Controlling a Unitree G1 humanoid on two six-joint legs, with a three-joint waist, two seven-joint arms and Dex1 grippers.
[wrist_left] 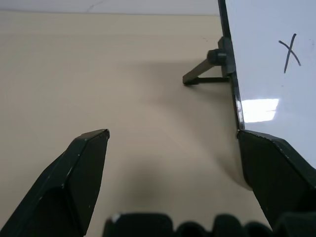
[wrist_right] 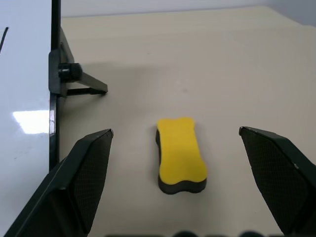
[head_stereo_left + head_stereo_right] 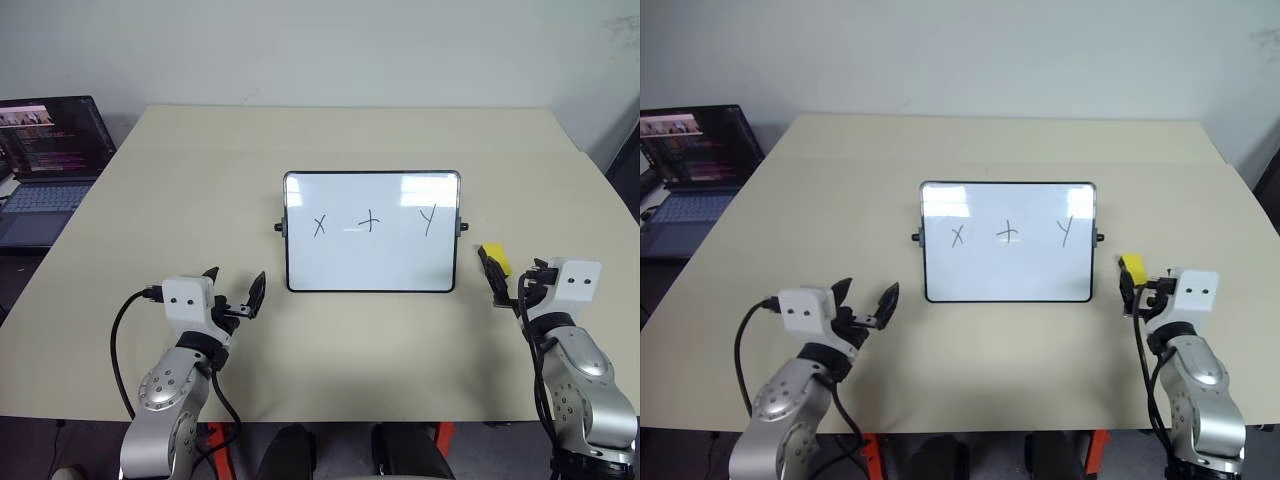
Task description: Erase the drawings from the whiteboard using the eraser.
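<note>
Beside your whiteboard (image 3: 371,232), the yellow, dark-based eraser (image 2: 180,154) lies untouched.
Its long axis parallels the board's side edge; your right gripper (image 2: 180,185) and left gripper (image 3: 236,286) gape empty.

A beige table (image 3: 200,180) is filling most of the head view, its far edge running along a pale wall. A whiteboard (image 3: 371,262) is standing at centre frame, propped on small black legs that are resting on the tabletop (one leg is showing in each wrist view). Three drawings (image 3: 371,222), X, + and Y, are sitting in a row across it. A yellow eraser (image 2: 180,154) is lying flat on the table just right of the board, not touching it, dark underside down.
</note>
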